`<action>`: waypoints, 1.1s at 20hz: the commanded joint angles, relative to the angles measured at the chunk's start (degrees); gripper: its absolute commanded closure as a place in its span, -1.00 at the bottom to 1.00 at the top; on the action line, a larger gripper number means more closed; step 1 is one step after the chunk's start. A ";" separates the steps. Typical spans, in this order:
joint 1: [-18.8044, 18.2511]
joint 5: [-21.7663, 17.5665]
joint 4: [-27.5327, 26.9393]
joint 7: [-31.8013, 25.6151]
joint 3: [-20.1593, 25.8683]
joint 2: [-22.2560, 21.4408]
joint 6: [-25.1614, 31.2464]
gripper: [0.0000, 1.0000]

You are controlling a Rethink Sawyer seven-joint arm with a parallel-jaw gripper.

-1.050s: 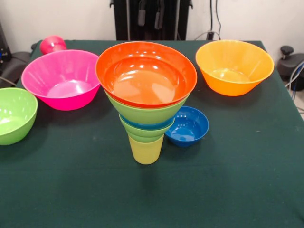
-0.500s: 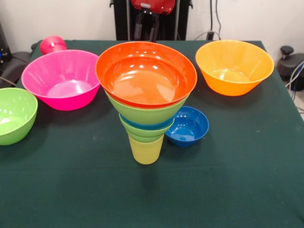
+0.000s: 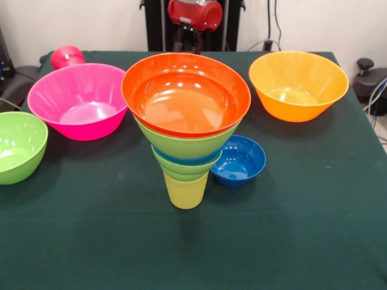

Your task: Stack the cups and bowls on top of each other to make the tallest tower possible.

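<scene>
Arm low behind the tower, grip unclear.
The gripper hung beneath the red arm, behind the tower at mid-table; whether it was open could not be told.

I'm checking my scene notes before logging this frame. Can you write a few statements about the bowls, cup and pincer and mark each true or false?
1. The tower stands on a pale yellow cup. True.
2. The tower's top bowl is pink. False: the top one is the orange-red bowl; the pink bowl sits alone on the table.
3. The dark blue bowl rests on the table beside the tower. True.
4. The pincer holds the yellow-orange bowl. False: that bowl sits on the table, apart from the arm.
</scene>
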 commanded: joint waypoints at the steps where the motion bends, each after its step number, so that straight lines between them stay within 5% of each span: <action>1: -2.15 -3.38 3.68 14.29 15.52 -4.16 7.22 -1.00; 12: -5.12 -5.98 9.37 14.33 22.20 -11.00 10.99 -1.00; 18: -11.37 -7.16 16.57 12.33 35.35 -19.48 21.65 -1.00; 19: -16.24 -3.01 19.20 5.76 41.79 -22.68 26.55 -1.00; 20: -24.28 5.12 21.68 -5.98 51.05 -26.85 33.51 -1.00; 21: -41.50 24.92 23.86 -31.94 68.51 -35.77 46.51 -1.00; 22: -42.54 28.95 24.27 -36.43 68.59 -37.35 46.79 -1.00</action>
